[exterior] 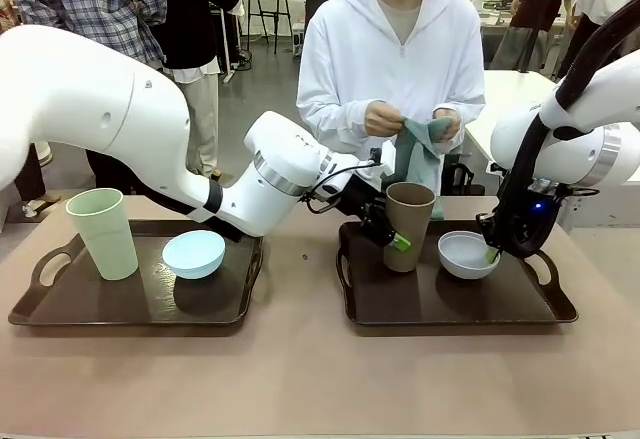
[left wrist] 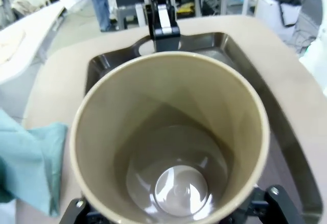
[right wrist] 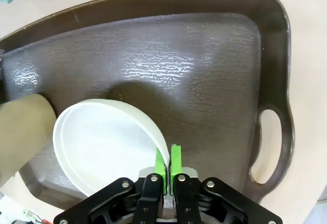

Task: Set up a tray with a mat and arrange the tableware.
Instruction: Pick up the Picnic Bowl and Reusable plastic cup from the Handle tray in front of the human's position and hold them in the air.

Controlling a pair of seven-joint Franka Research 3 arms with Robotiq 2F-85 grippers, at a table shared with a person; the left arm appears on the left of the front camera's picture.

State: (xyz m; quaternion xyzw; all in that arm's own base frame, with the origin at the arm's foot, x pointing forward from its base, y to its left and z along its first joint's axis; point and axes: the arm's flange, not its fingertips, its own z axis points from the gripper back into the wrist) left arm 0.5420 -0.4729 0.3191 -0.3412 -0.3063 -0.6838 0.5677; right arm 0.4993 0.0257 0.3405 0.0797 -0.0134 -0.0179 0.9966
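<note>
My left gripper (exterior: pixel 398 240) reaches across to the right-hand brown tray (exterior: pixel 440 304) and is shut on the brown tumbler (exterior: pixel 409 221), which stands upright at the tray's back left. The left wrist view looks straight down into that tumbler (left wrist: pixel 173 147). My right gripper (exterior: pixel 492 253) is shut on the right rim of the white bowl (exterior: pixel 466 255) on the same tray. In the right wrist view its green pads (right wrist: pixel 175 157) pinch the rim of the bowl (right wrist: pixel 102 142). Across the table the person holds a teal cloth mat (exterior: pixel 425 147) in both hands.
A second brown tray (exterior: pixel 60 304) on the left carries a pale green tumbler (exterior: pixel 103 231) and a light blue bowl (exterior: pixel 193 253). The right tray's handle (right wrist: pixel 268 147) lies just beside my right gripper. Bare table runs along the front edge.
</note>
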